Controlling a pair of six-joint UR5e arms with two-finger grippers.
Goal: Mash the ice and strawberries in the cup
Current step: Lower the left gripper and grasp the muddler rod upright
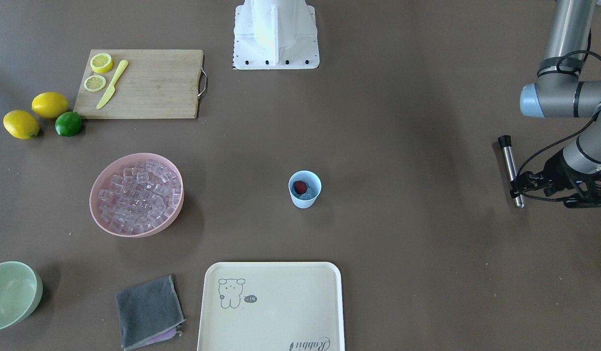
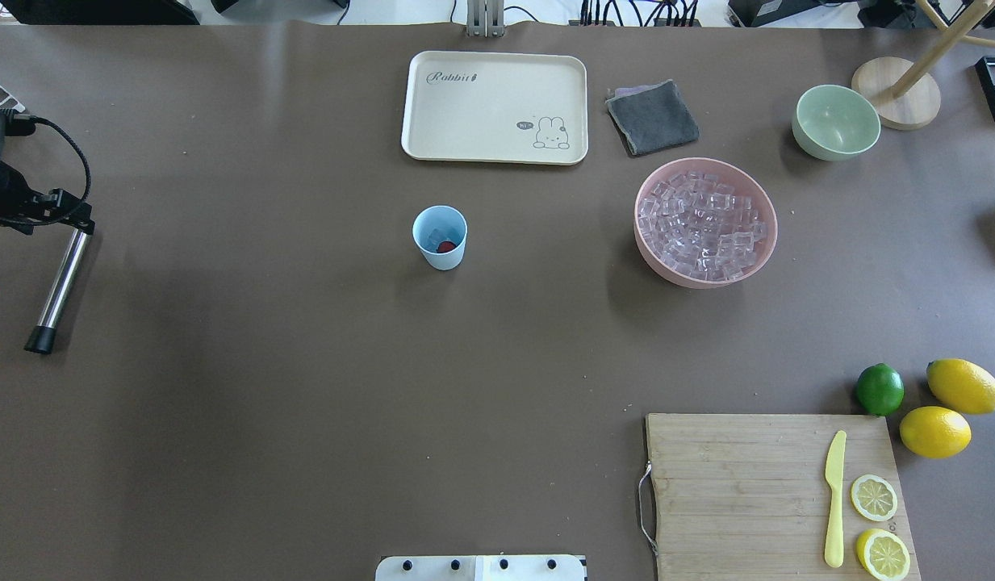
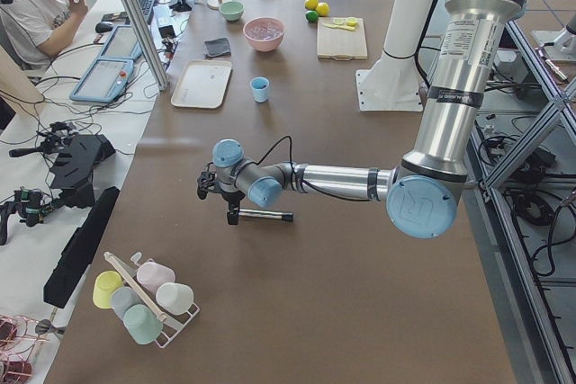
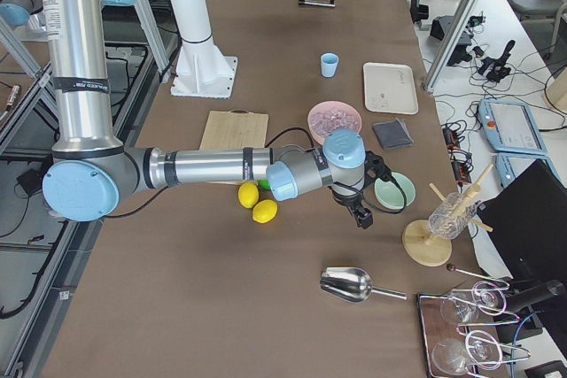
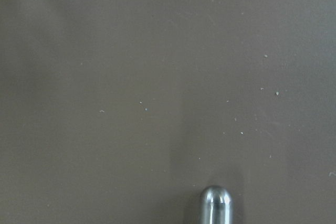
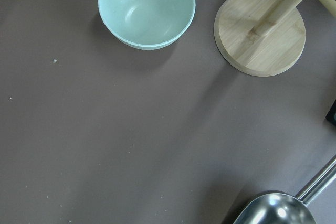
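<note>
The light-blue cup (image 1: 304, 189) stands upright near the middle of the desk (image 1: 407, 273), apart from everything else. Inside it lies one red strawberry (image 1: 300, 187) beside a piece of clear ice (image 1: 308, 195); how many cubes are in the cup is hard to make out. Many more cubes fill the pink bowl (image 1: 136, 195), too many and too glassy to count.

The cream tray (image 1: 272, 307) carries a small rabbit drawing and the word "Rabbit"; in the front-facing view its near edge is cut off. Beside it lies one folded grey cloth (image 1: 149, 311), with a pale green bowl (image 1: 11, 294) further along.

On the wooden cutting board (image 1: 149, 84) sit two lemon slices (image 1: 101, 62) and one yellow knife (image 1: 112, 84). Just off the board are two whole lemons (image 1: 49, 105) and one lime (image 1: 68, 124).

The left end effector (image 1: 522, 187) is at the desk's far end, open above a steel muddler (image 1: 511, 168) with a black cap, lying flat on the surface; the arm is partly cut off by the frame edge.

The right end effector (image 4: 359, 210) appears only in the side view, so I cannot tell whether it is spread or pressed together. Its wrist camera looks down on the green bowl, a wooden stand base (image 6: 261, 32) and a partly cropped metal scoop (image 6: 278, 211).
</note>
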